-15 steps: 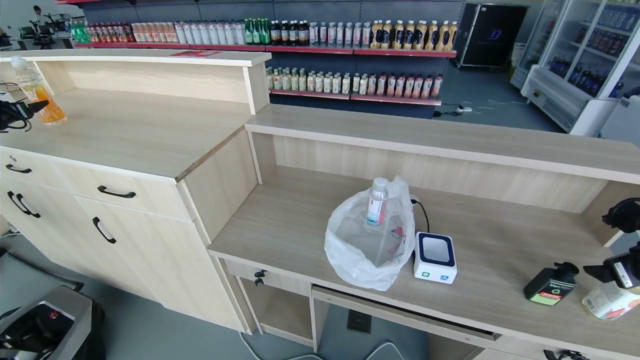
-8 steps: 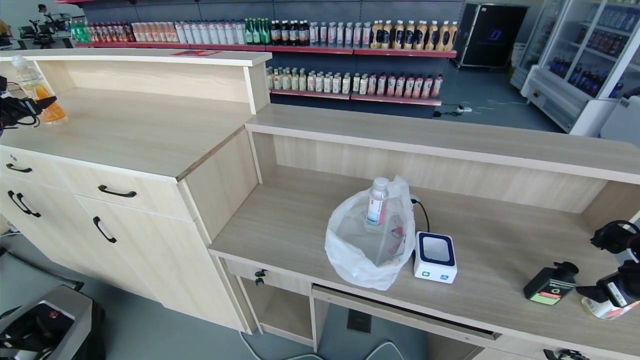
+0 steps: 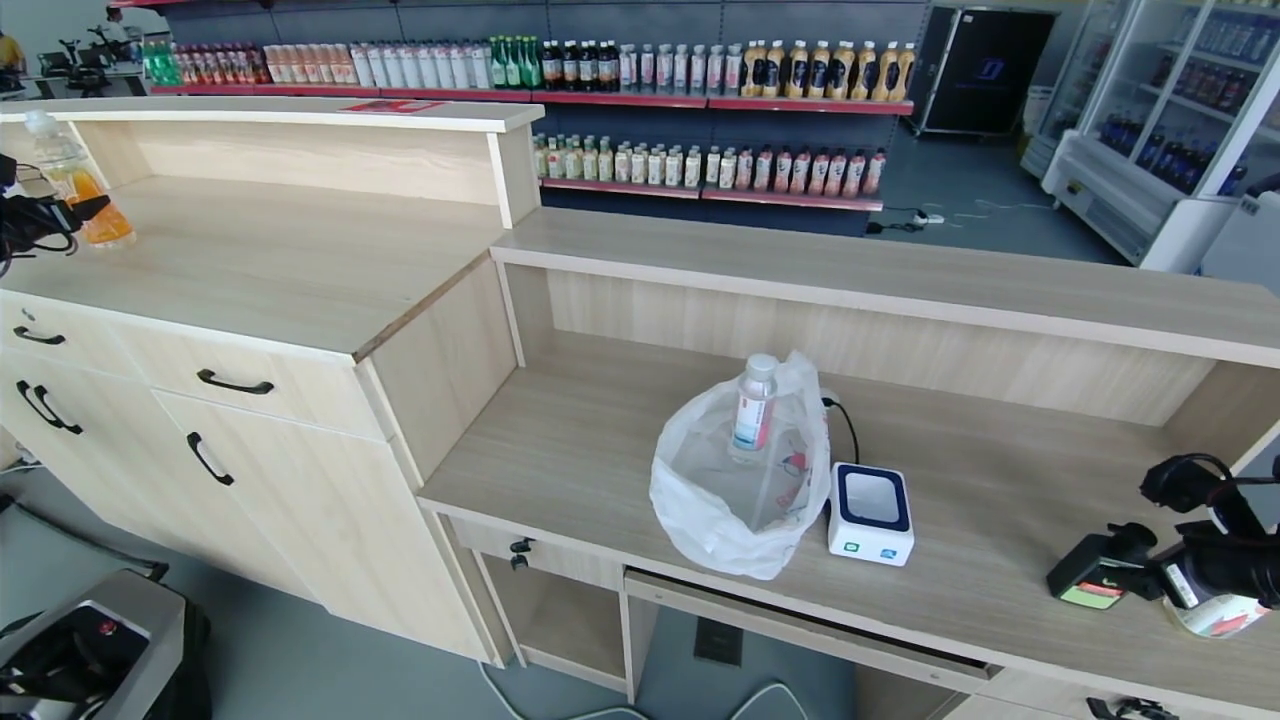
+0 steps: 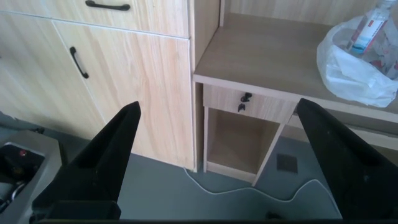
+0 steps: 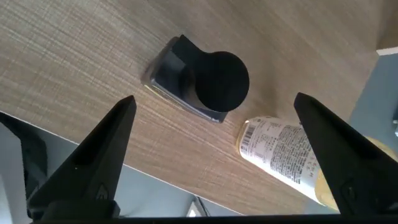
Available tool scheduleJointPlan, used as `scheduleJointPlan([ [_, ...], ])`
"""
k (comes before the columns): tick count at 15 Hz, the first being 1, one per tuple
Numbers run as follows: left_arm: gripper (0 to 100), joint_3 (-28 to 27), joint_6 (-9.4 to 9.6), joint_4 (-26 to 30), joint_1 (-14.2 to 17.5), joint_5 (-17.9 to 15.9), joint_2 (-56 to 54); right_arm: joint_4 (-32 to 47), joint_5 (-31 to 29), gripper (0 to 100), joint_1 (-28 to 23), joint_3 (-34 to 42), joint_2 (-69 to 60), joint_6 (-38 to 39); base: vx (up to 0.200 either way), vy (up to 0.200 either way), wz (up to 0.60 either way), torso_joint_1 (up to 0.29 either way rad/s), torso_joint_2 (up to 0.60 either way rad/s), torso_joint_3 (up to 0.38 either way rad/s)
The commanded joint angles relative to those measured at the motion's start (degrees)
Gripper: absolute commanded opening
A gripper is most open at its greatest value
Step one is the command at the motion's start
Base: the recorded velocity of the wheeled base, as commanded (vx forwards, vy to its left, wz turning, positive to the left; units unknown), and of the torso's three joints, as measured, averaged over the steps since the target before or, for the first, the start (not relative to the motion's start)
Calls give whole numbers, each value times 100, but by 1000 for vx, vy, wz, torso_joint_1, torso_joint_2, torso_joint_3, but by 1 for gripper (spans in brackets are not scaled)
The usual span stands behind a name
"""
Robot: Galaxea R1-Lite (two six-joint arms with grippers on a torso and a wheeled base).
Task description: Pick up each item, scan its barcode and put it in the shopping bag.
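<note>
Your right gripper [image 5: 211, 98] has slid left and lower, fingers spread wide above the black bottle beside the white bottle [image 3: 1215, 612] lying on the counter [image 3: 1000, 480]; your left gripper [image 4: 217, 109] is spread, holding nothing.

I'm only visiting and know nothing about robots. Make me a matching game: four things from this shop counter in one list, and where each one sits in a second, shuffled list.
Things:
1. clear bottle
2. white scanner box
3. orange drink bottle
4. black bottle

Places:
A. on the higher counter, far left
B. near the right end of the lower counter
C. standing in the shopping bag
D. on the lower counter, right beside the bag

Pairs: 1-C, 2-D, 3-A, 4-B.
</note>
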Motion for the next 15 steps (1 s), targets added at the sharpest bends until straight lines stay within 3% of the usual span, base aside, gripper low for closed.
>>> scheduleJointPlan([
  [1,100,0,2,0,-1,0,-2,-7,175,100,99,-39,307,2,0,0,0,0,0,0],
  [15,100,0,2,0,-1,0,-2,-218,324,100,503,-461,1045,-50,0,0,0,0,0,0],
])
